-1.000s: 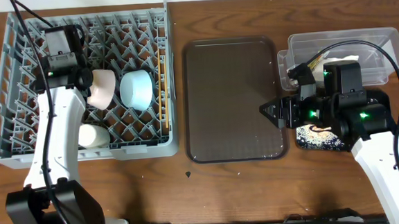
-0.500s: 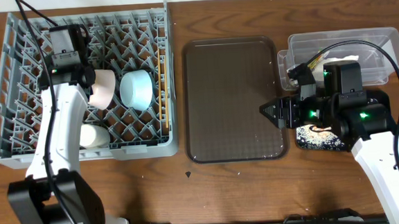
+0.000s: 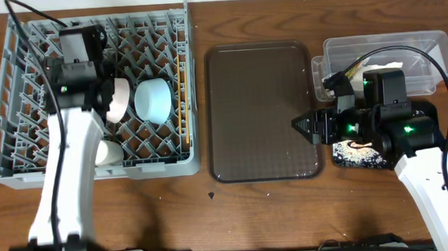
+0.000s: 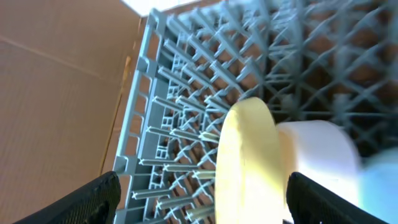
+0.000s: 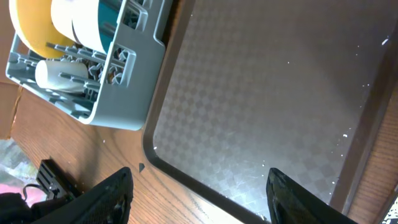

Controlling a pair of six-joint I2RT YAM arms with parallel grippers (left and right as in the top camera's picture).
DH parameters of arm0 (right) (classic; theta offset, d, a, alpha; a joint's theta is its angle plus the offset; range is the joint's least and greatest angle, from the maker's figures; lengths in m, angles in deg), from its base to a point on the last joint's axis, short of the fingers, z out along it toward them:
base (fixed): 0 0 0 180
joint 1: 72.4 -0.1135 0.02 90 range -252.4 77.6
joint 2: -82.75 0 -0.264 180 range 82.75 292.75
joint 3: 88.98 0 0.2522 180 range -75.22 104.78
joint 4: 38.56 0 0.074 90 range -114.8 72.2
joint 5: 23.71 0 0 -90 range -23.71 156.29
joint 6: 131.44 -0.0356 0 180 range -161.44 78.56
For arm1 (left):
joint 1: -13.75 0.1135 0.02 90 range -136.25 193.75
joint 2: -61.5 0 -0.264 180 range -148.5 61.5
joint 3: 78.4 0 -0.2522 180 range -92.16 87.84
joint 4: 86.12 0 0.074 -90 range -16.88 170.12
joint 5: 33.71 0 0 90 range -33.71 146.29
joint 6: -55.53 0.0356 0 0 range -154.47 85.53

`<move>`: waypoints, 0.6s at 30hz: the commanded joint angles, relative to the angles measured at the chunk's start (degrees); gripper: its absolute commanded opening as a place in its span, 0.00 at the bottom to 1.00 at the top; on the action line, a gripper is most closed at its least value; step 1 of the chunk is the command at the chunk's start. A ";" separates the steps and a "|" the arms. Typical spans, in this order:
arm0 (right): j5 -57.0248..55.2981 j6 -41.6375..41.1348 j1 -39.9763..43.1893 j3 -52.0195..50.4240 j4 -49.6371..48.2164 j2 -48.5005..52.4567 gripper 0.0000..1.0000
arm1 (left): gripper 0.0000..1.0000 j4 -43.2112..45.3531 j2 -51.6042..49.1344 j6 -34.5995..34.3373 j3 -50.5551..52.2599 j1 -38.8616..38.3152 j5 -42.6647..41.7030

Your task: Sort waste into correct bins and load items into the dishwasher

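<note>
1. Two arms are working at a wooden table (image 3: 175, 214), and I am watching from overhead and from both wrist cameras
2. My left gripper (image 4: 205, 202) is hovering inside the grey dish rack (image 3: 20, 99), with its jaws spread wide on either side of the yellow plate (image 4: 245, 162); gaps are showing on both sides, so it is pinching nothing
3. That plate is standing on edge among the pegs, just beside the white bowl (image 4: 317, 155)
4. Also sitting in the rack are the light blue bowl (image 3: 154, 99), the small white cup (image 3: 109, 152) and the chopsticks (image 3: 181, 105), which are lying along the side nearest the brown serving tray (image 3: 262, 111)
5. My right gripper (image 5: 202, 193) is hovering over that serving tray's edge, jaws spread and empty
6. Beside the right arm, the clear tub (image 3: 429, 47) and the black tray (image 3: 337, 153) are sitting, the tray holding pale scraps
</note>
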 commanded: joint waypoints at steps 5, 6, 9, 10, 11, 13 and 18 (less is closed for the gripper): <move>0.04 -0.59 0.04 0.85 -1.66 -1.40 0.64 | 0.86 -7.15 10.29 -8.98 -0.22 -4.17 -17.05; 0.02 -0.92 0.04 1.07 -1.77 -2.03 0.64 | 0.86 -8.70 12.00 -9.42 -0.22 -4.68 -21.44; 0.20 -1.38 0.02 2.16 -1.46 -5.09 0.65 | 0.86 -12.81 17.29 -10.03 -0.22 -5.77 -31.95; 0.61 -1.33 0.02 2.43 -1.49 -6.34 0.65 | 0.86 -13.97 19.02 -10.29 -0.22 -6.05 -34.49; 0.92 -1.33 0.02 2.73 -1.53 -8.13 0.66 | 0.86 -15.13 20.76 -10.32 -0.22 -6.29 -36.76; 1.16 -1.33 0.02 3.17 -1.66 -11.67 0.66 | 0.91 -17.33 24.30 -10.49 -0.22 -6.56 -40.04; 1.11 -1.33 0.02 3.17 -2.89 -21.68 0.99 | 0.92 -21.24 31.12 -10.45 -0.22 -6.56 -41.29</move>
